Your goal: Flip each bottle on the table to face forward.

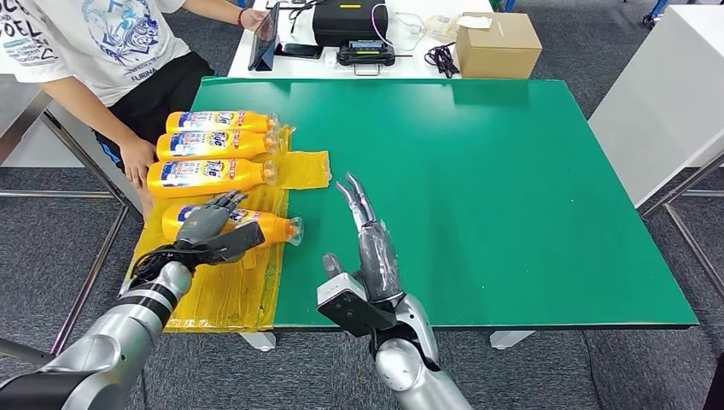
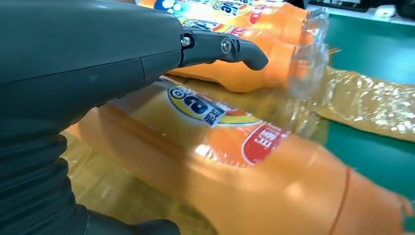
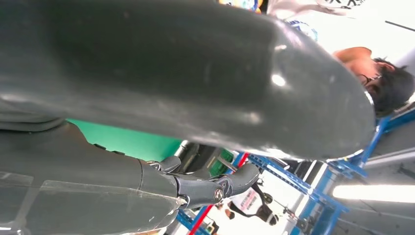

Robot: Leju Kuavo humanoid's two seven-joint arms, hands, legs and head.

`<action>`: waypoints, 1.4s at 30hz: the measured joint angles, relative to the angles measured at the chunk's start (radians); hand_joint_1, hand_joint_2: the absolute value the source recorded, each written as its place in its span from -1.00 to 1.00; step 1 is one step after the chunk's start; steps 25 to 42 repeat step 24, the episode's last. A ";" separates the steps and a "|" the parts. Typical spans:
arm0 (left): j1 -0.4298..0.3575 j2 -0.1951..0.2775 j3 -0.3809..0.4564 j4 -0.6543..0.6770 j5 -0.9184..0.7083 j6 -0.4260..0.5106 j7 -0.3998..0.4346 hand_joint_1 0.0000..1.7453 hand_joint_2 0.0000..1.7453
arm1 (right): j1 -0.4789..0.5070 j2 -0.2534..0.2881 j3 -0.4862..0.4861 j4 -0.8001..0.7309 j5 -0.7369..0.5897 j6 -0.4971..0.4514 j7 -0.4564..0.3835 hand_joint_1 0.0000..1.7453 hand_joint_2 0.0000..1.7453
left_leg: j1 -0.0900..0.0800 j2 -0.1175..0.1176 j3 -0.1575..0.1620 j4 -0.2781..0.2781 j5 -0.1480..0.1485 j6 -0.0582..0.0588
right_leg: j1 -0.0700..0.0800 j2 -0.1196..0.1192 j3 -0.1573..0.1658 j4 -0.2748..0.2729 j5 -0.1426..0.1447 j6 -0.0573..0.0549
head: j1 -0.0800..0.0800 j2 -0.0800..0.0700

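Several orange bottles lie on their sides on a yellow plastic sheet (image 1: 307, 168) at the left of the green table (image 1: 512, 205), caps pointing right. The three far ones (image 1: 213, 145) show their labels. My left hand (image 1: 209, 224) arches over the nearest bottle (image 1: 275, 229), fingers on its far side and thumb along its near side. In the left wrist view this bottle (image 2: 244, 161) lies under my left hand (image 2: 98, 63) with its label up and a gap under the fingers (image 2: 235, 49). My right hand (image 1: 371, 248) hovers over bare table with straight, empty fingers, and my right hand (image 3: 171, 83) is close up.
A person sits at the table's far left with a hand (image 1: 137, 162) beside the bottles. Behind the green table stands a white table with a cardboard box (image 1: 498, 44) and electronics. A white cabinet (image 1: 674, 94) stands at the right.
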 joint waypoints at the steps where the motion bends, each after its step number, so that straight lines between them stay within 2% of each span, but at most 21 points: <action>1: 0.000 -0.003 0.007 0.000 0.010 -0.004 -0.006 -1.00 1.00 | 0.000 0.000 0.000 0.004 0.000 0.001 0.000 -1.00 -1.00 | 0.000 0.000 0.000 0.000 0.000 0.000 | 0.000 0.000 0.000 0.000 0.000 0.000 | 0.000 0.000; 5: 0.000 -0.016 0.043 -0.007 0.126 -0.084 -0.053 -1.00 1.00 | -0.006 0.000 0.000 0.026 -0.001 0.012 0.006 -1.00 -1.00 | 0.000 0.000 0.000 0.000 0.000 0.000 | 0.000 0.000 0.000 0.000 0.000 0.000 | 0.000 0.000; 11: -0.001 -0.038 0.116 -0.029 0.384 -0.344 -0.135 -1.00 1.00 | -0.025 0.001 0.000 0.076 -0.008 0.022 0.004 -1.00 -1.00 | 0.000 0.000 0.000 0.000 0.000 0.000 | 0.000 0.000 0.000 0.000 0.000 0.000 | 0.000 0.000; 16: -0.005 -0.039 0.172 -0.053 0.564 -0.567 -0.146 -1.00 1.00 | -0.042 0.001 -0.001 0.116 -0.021 0.020 -0.008 -1.00 -1.00 | 0.000 0.001 0.000 0.000 0.000 0.000 | 0.000 0.000 0.000 0.000 0.000 0.000 | 0.000 0.000; 18: -0.006 -0.036 0.182 -0.070 0.633 -0.630 -0.140 -1.00 1.00 | -0.045 0.001 -0.001 0.127 -0.026 0.019 -0.012 -1.00 -1.00 | 0.000 0.000 0.000 0.000 0.000 0.000 | 0.000 0.000 0.000 0.000 0.000 0.000 | 0.000 0.000; 24: -0.005 -0.030 0.182 -0.112 0.723 -0.665 -0.126 -1.00 1.00 | -0.049 0.001 -0.003 0.145 -0.033 0.018 -0.015 -1.00 -1.00 | 0.000 0.000 0.000 0.000 0.000 0.000 | 0.000 0.000 0.000 0.000 0.000 0.000 | 0.000 0.000; 42: -0.005 -0.030 0.182 -0.112 0.723 -0.665 -0.126 -1.00 1.00 | -0.049 0.001 -0.003 0.145 -0.033 0.018 -0.015 -1.00 -1.00 | 0.000 0.000 0.000 0.000 0.000 0.000 | 0.000 0.000 0.000 0.000 0.000 0.000 | 0.000 0.000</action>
